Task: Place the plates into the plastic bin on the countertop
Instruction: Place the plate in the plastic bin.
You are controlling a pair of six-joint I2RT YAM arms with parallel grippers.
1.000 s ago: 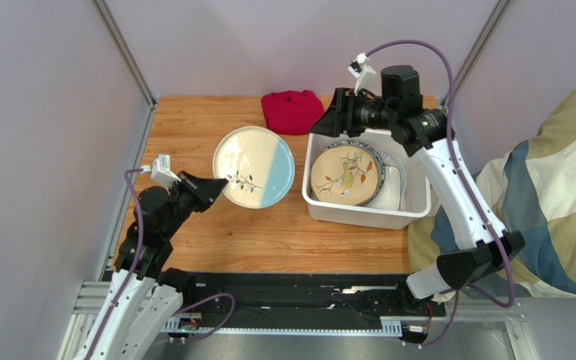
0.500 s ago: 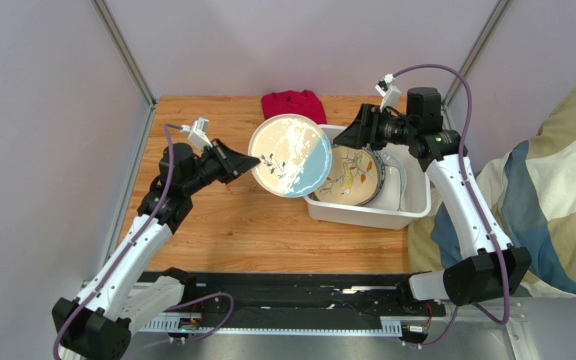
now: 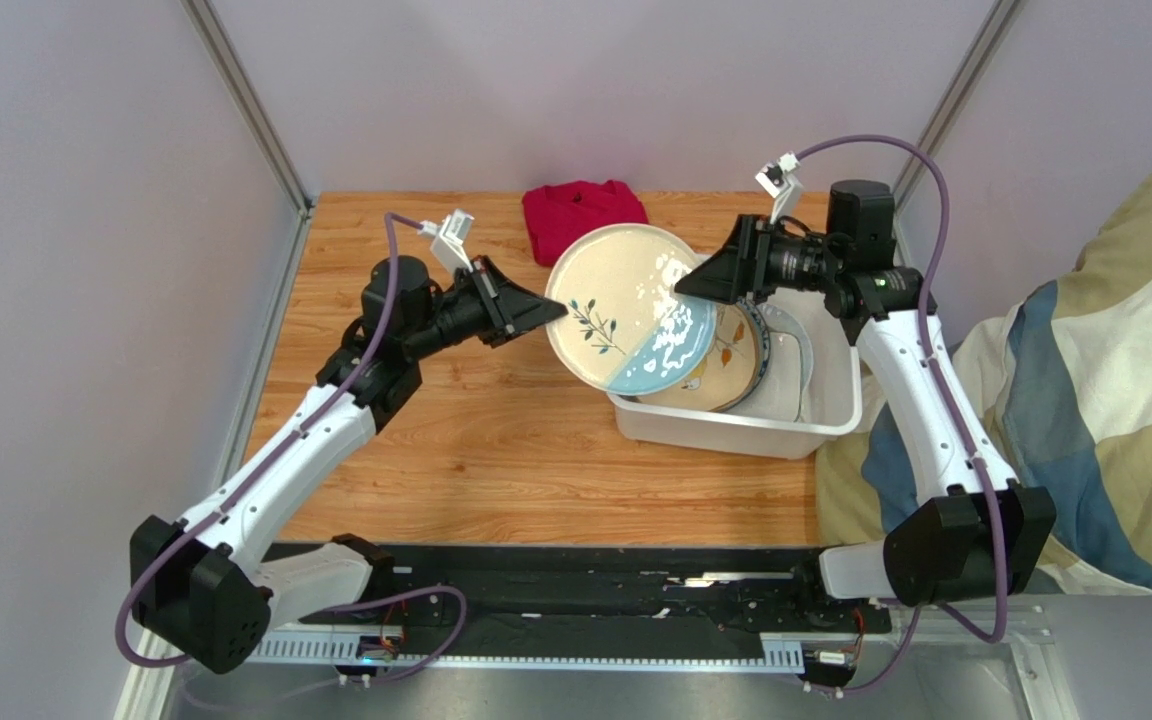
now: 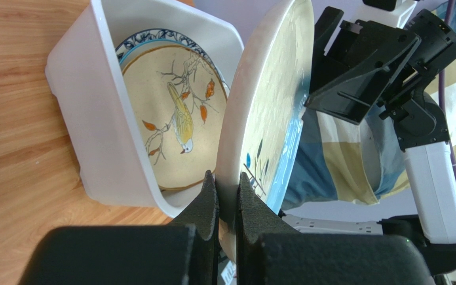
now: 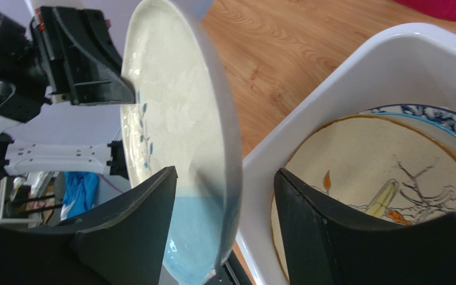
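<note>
My left gripper is shut on the rim of the cream-and-blue plate with leaf sprigs and holds it tilted in the air over the left rim of the white plastic bin. In the left wrist view the fingers pinch the plate's edge. My right gripper is open, its jaws set either side of the plate's far edge without touching it. In the bin lies a bird-print plate on a blue floral plate and a white dish.
A folded red cloth lies at the back of the wood countertop. Grey walls close in the left and back. A patterned blanket lies off the right edge.
My left arm has carried the plate right, from over the countertop's middle to over the bin's left rim. My right gripper is now at the plate's far edge.
</note>
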